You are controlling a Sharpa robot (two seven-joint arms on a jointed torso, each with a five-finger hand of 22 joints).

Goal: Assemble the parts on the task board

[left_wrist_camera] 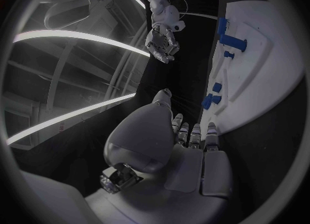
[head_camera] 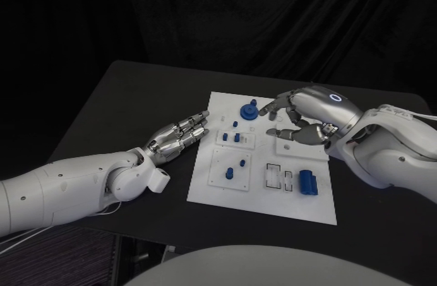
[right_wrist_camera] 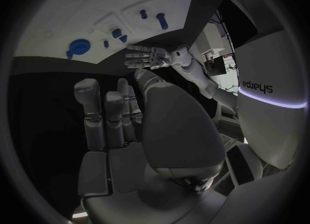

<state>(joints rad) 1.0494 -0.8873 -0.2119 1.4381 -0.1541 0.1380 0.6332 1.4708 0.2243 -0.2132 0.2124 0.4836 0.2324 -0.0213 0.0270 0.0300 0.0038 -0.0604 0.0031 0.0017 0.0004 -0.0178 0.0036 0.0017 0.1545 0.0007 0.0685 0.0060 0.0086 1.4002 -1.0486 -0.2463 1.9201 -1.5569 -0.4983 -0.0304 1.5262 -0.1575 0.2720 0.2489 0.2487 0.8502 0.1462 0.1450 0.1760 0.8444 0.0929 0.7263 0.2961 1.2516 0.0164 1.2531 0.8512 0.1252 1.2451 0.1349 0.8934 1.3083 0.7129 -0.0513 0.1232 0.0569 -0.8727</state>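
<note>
The white task board (head_camera: 262, 196) lies in the middle of the black table. Blue parts sit on it: a round knob (head_camera: 247, 112) at the far edge, two small pegs (head_camera: 231, 136) below it, two pieces (head_camera: 236, 167) in the left plate and a block (head_camera: 308, 182) near the right. My left hand (head_camera: 182, 135) hovers open with fingers straight, just off the board's left edge, holding nothing. My right hand (head_camera: 299, 118) hovers over the board's far right part, fingers bent but apart, nothing between them. The right wrist view shows the knob (right_wrist_camera: 79, 46) and my left hand (right_wrist_camera: 151, 57).
The black table (head_camera: 119, 103) extends well to the left of the board and about as far to its right. In the left wrist view the board (left_wrist_camera: 265, 64) runs along one side with its blue parts (left_wrist_camera: 232, 41), and my right hand (left_wrist_camera: 162, 41) hangs beyond it.
</note>
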